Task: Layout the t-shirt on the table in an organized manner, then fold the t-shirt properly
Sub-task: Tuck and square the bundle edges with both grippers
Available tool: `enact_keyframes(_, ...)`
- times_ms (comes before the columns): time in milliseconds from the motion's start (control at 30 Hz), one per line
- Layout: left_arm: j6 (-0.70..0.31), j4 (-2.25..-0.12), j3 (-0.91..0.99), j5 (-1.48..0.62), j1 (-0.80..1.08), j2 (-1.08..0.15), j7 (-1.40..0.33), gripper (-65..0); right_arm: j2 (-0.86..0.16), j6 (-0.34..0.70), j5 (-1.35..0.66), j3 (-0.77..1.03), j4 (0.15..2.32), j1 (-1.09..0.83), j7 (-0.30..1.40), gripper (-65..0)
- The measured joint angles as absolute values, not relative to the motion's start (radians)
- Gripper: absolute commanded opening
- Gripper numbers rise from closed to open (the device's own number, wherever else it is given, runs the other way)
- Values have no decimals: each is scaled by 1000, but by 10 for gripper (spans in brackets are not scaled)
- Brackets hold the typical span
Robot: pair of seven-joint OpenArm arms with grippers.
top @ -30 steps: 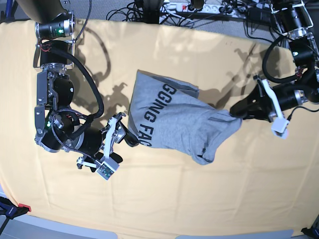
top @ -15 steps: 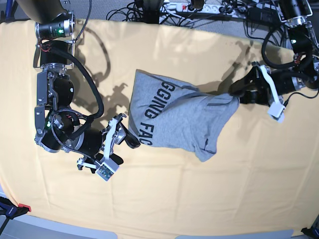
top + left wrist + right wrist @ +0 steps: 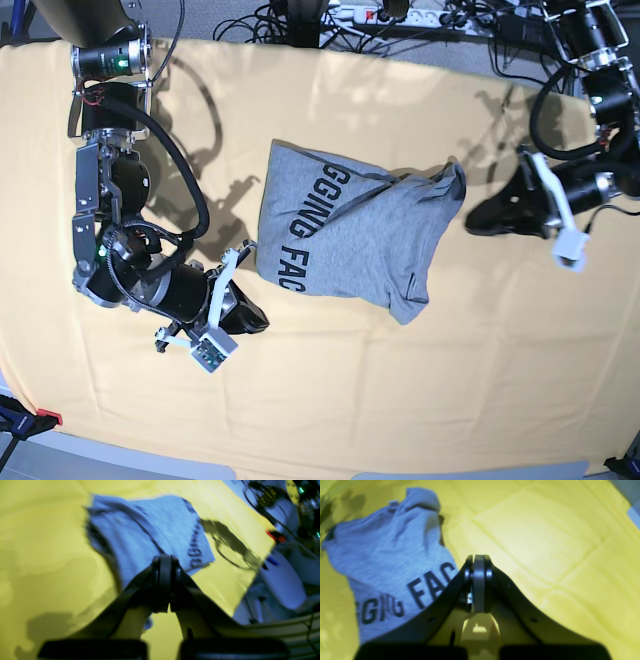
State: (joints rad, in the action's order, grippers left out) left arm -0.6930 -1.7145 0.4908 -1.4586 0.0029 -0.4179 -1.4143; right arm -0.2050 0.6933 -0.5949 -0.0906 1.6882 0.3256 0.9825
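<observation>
- The t-shirt point(image 3: 350, 240) lies crumpled in the middle of the worktop point(image 3: 480, 380), black lettering facing up along its left part.
- One corner of the shirt is bunched up at its far right end.
- The left end effector point(image 3: 478, 219) sits just right of that corner, its jaws pressed together and holding nothing.
- The right end effector point(image 3: 258, 320) rests near the shirt's left edge, jaws also pressed together, empty.
</observation>
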Motion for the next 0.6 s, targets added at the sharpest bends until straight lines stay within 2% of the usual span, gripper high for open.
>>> enact_keyframes(267, -693, -1741, 163, -1446, 3, -389, -1412, -650, -208, 693, -496, -251, 1483, 420, 951, -650)
enact_keyframes(600, -693, -1752, -103, -1019, 3, -393, -1381, -650, -208, 693, -484, -411, 1264, 537, 946, -650)
